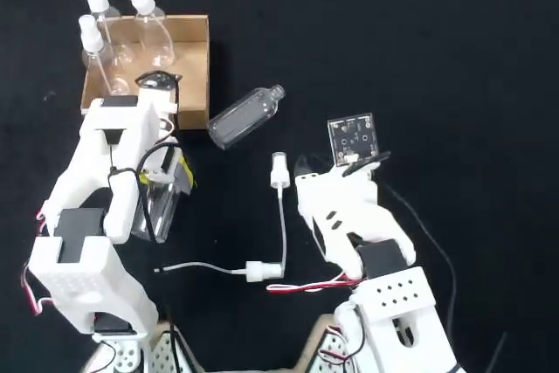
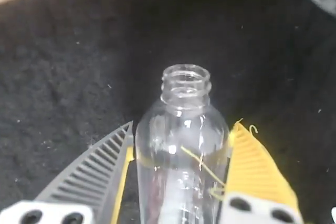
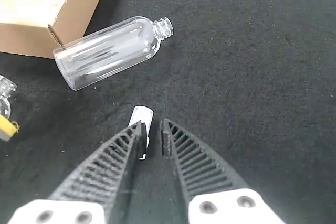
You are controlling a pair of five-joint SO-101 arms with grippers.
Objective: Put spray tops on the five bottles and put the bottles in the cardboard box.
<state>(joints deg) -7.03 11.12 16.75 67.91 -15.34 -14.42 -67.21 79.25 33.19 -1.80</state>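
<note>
My left gripper [image 2: 181, 135] is open around a clear bottle [image 2: 185, 108] with a bare, open neck, just in front of the cardboard box [image 1: 194, 67]. Three capped bottles [image 1: 109, 45] stand in that box. Another uncapped bottle [image 1: 247, 116] lies on its side on the black table, right of the box. A white spray top [image 1: 279, 170] with a long tube lies beside my right gripper [image 1: 300, 166]. In the right wrist view the gripper [image 3: 152, 127] is narrowly open, and the spray top [image 3: 142, 115] lies beyond one fingertip. A second spray top [image 1: 262, 271] lies nearer the arm bases.
The lying bottle [image 3: 107, 51] and a corner of the box [image 3: 52, 9] sit just ahead of my right gripper. The black cloth [image 1: 437, 67] stretches to the right. Tubes of both spray tops trail across the middle, between the two arms.
</note>
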